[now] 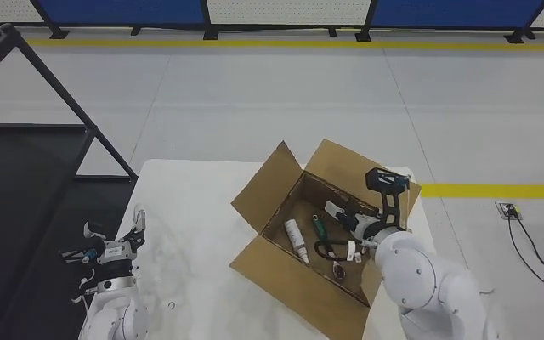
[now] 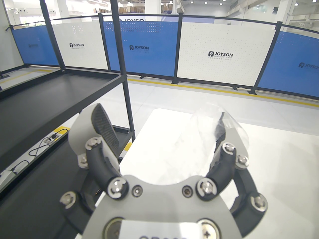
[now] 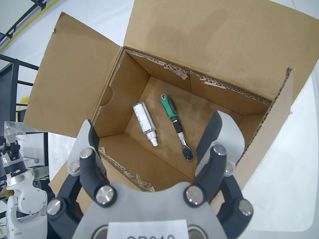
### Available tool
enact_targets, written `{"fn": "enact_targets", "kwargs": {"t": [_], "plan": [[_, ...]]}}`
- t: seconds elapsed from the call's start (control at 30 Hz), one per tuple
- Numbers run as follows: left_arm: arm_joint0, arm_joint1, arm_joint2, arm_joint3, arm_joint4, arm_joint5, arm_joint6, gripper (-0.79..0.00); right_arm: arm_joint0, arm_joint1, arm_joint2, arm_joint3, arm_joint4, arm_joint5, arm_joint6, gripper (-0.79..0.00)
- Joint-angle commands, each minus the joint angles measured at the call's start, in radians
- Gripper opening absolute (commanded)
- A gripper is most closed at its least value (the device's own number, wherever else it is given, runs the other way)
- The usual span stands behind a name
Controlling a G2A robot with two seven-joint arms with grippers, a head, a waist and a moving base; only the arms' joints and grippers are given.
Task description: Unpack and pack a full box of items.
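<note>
An open cardboard box (image 1: 293,191) stands on the right half of the white table (image 1: 204,195), its flaps spread outward. On its floor lie a white spray bottle (image 3: 144,123) and, beside it, a green-handled ratchet wrench (image 3: 174,123); the bottle (image 1: 296,240) and the wrench (image 1: 320,229) also show from above. My right gripper (image 3: 152,121) hangs open over the box (image 3: 199,38), empty, at its far right side. My left gripper (image 2: 162,128) is open at the table's near left edge (image 1: 115,225). A scrap of clear film (image 2: 219,123) clings to one finger.
A black metal shelf rack (image 2: 62,88) stands close to the table's left edge (image 1: 51,170). Blue and white fence panels (image 2: 224,53) line the far side of the floor. The left half of the table is bare apart from a small ring (image 1: 171,304).
</note>
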Motion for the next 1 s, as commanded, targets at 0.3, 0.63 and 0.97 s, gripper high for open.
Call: {"fn": "enact_targets", "kwargs": {"t": [0.3,0.63,0.97], "plan": [[0.000,0.000,0.000,0.000,0.000,0.000,0.000,0.000,-0.119,-0.027,0.104,-0.134,-0.023,-0.012,0.012,0.000],[0.000,0.000,0.000,0.000,0.000,0.000,0.000,0.000,-0.211,-0.046,0.207,-0.224,0.044,-0.007,0.007,0.000],[0.000,0.000,0.000,0.000,0.000,0.000,0.000,0.000,-0.305,-0.050,0.369,-0.245,0.204,0.022,-0.022,0.000]]}}
